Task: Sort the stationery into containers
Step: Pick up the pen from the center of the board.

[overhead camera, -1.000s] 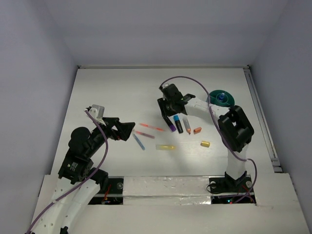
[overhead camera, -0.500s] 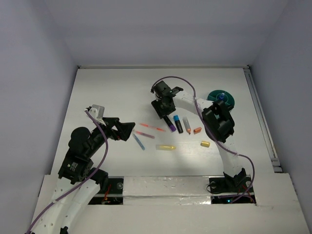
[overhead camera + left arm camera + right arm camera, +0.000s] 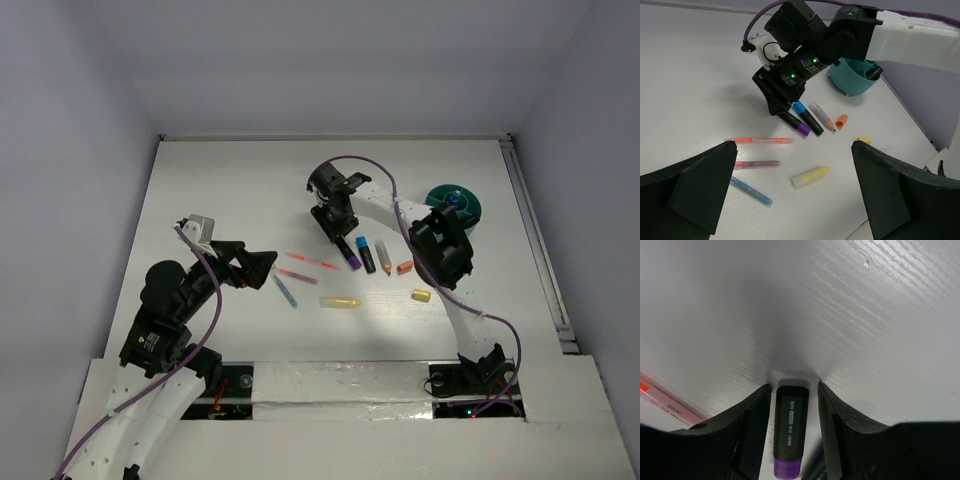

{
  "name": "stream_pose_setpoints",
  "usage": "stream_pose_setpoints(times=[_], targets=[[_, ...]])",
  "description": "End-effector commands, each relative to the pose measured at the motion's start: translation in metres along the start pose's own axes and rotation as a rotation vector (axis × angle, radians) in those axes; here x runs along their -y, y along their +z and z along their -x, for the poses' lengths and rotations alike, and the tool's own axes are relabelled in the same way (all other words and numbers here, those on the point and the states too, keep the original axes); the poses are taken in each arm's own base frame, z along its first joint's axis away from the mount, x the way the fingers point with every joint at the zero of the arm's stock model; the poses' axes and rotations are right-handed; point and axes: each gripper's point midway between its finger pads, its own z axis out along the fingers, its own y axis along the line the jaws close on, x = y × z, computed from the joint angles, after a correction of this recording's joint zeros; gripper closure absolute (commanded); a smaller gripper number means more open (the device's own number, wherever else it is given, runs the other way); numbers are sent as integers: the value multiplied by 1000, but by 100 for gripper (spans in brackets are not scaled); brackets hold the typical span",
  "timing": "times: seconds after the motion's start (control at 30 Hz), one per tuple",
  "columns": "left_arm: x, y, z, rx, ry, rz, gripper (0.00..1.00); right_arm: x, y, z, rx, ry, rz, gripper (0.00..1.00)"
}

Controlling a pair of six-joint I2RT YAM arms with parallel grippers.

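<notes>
Straddling purple-capped marker (image 3: 790,430), right end effector (image 3: 793,388) sits part-open, empty; skewed closing could knock it into neighbouring blue-capped marker (image 3: 809,120).

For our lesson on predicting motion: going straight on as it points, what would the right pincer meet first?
Probably the purple-capped black marker, which the right pincer straddles, then the table.

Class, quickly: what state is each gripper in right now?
Left gripper: open, holding nothing.
Right gripper: open, astride the purple-capped black marker, not yet clamped.
</notes>
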Motion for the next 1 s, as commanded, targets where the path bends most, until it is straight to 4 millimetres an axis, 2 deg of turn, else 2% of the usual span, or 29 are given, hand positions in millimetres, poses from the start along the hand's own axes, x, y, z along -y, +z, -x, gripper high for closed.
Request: stream_pose_setpoints(times=[0.0, 0.1, 0.2, 0.23, 0.33, 0.47, 0.57, 0.6, 0.67, 0.7, 0.73, 0.77, 0.8, 0.83, 0.87, 0.9, 0.93, 0.97], targets=[[5, 2, 12, 48, 12, -26, 1, 1, -5, 2, -18, -13, 8, 52], [5, 2, 12, 46, 13, -25, 1, -1, -5, 3, -19, -16, 17, 54], [5, 2, 12, 48, 12, -26, 1, -3, -3, 3, -24, -16, 27, 63], [5, 2, 12, 46, 10, -25, 1, -3, -2, 2, -30, -16, 27, 72], [5, 2, 12, 46, 12, -25, 1, -2, -3, 7, -15, -11, 22, 81], [5, 2, 11, 44, 11, -26, 1, -3, -18, 34, 92, 1, 29, 87], [5, 3, 11, 44, 11, -27, 1, -6, -47, 66, 236, 11, 50, 89], [5, 3, 11, 43, 11, -25, 1, -7, -69, 79, 305, 15, 59, 91], [5, 3, 11, 43, 9, -25, 1, -6, -90, 98, 409, 40, 63, 91], [5, 3, 11, 42, 11, -25, 1, -2, -121, 117, 523, 68, 49, 91], [5, 3, 10, 42, 11, -25, 1, 0, -136, 123, 573, 81, 44, 91], [2, 3, 11, 44, 8, -16, 1, 2, -138, 118, 589, 92, 39, 91], [2, 4, 11, 41, 9, -14, 1, 8, -150, 122, 638, 114, 17, 91], [2, 4, 11, 41, 9, -14, 1, 11, -192, 137, 780, 142, 24, 91], [2, 4, 11, 43, 9, -15, 1, 14, -206, 139, 837, 160, 16, 91], [2, 4, 11, 43, 9, -15, 1, 24, -208, 137, 901, 199, -26, 91], [2, 4, 11, 44, 10, -16, 1, 33, -243, 134, 991, 234, -46, 91], [2, 4, 11, 43, 9, -15, 1, 41, -257, 131, 1047, 265, -74, 91]])
